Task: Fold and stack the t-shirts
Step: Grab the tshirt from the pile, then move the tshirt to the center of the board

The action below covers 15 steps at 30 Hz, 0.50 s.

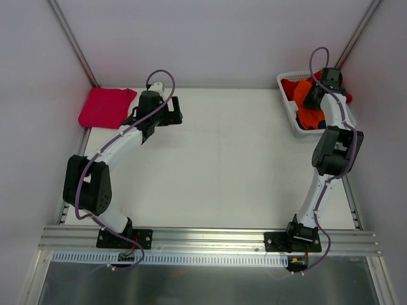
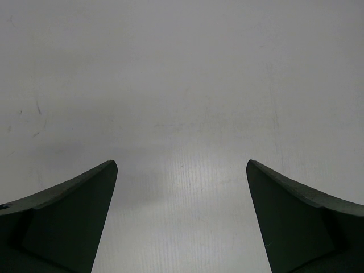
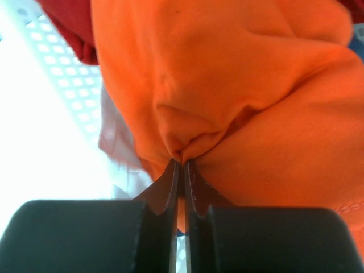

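Observation:
A bright orange t-shirt (image 3: 250,85) lies bunched in the white lattice basket (image 1: 287,105) at the table's back right, over a red t-shirt (image 3: 68,23). My right gripper (image 3: 182,162) is shut on a pinched fold of the orange t-shirt (image 1: 310,116); in the top view that gripper (image 1: 313,96) reaches down into the basket. A magenta-pink t-shirt (image 1: 106,107) lies folded at the back left corner. My left gripper (image 1: 172,109) hovers just right of it, and in its wrist view the gripper (image 2: 182,168) is open over bare table.
The basket's perforated wall (image 3: 62,68) runs along the left of the right wrist view. White enclosure walls with metal posts (image 1: 73,41) close in the back and sides. An aluminium rail (image 1: 210,238) carries both arm bases at the near edge.

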Each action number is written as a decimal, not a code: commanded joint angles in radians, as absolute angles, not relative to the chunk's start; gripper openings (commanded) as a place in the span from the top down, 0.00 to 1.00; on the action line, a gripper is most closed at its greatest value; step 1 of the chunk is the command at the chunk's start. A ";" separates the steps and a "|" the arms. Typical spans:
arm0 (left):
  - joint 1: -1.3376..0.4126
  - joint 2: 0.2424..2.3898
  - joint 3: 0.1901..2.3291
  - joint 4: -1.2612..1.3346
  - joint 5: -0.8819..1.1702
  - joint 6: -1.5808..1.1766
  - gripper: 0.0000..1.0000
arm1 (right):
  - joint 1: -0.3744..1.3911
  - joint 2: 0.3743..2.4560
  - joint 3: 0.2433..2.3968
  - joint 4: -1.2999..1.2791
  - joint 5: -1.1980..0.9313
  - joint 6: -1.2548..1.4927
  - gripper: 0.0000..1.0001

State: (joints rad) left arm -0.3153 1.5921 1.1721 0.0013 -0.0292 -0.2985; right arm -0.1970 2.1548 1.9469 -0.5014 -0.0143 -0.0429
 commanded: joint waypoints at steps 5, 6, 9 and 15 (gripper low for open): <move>-0.324 1.591 1.183 0.012 -0.023 -0.299 0.01 | -0.097 1.932 1.887 -0.451 0.039 -0.101 1.00; -0.324 1.589 1.181 0.012 -0.023 -0.299 0.01 | -0.074 1.871 1.881 -0.437 0.046 -0.110 1.00; -0.324 1.583 1.177 0.014 -0.023 -0.301 0.01 | -0.034 1.777 1.875 -0.420 0.048 -0.127 1.00; -0.322 1.572 1.164 0.014 -0.023 -0.304 0.01 | 0.090 1.485 1.818 -0.344 0.090 -0.195 1.00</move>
